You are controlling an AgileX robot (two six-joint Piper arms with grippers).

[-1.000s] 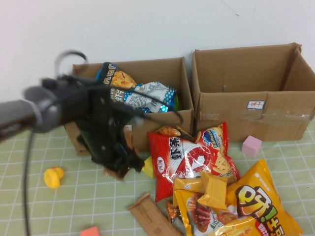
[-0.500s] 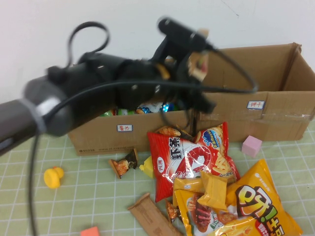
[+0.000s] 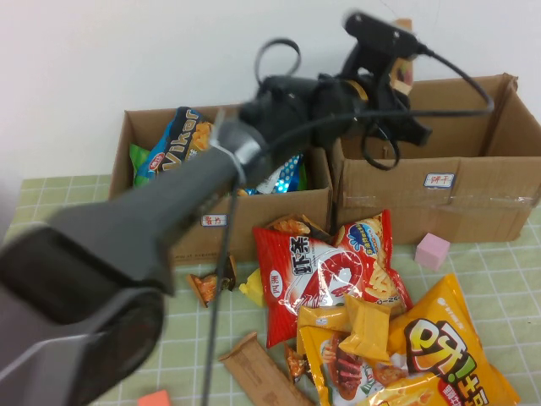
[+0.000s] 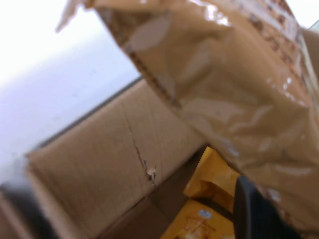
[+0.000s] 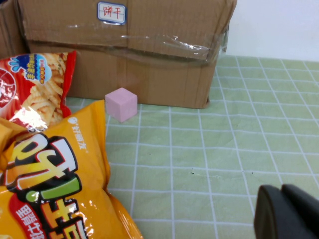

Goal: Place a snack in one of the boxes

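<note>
My left gripper (image 3: 399,74) is high over the left end of the right cardboard box (image 3: 439,196), shut on a small tan snack packet (image 3: 405,82). In the left wrist view the packet (image 4: 224,84) fills the frame, with one dark finger (image 4: 253,211) against it, a cardboard wall (image 4: 99,169) behind and something yellow (image 4: 209,201) below. The left box (image 3: 254,218) holds several snack bags. My right gripper (image 5: 285,214) is shut and empty, held well above the green mat, well in front of the right box; it is not in the high view.
A pile of bags lies in front of the boxes: a red bag (image 3: 321,275) and an orange bag (image 3: 448,347). A pink cube (image 3: 432,251) sits by the right box and shows in the right wrist view (image 5: 121,104). A small brown packet (image 3: 207,286) and a brown bar (image 3: 258,368) lie on the mat.
My left arm has swung up and to the right, from the front of the left box to above the right box, carrying the tan packet. The right gripper was already shut and has not moved.
</note>
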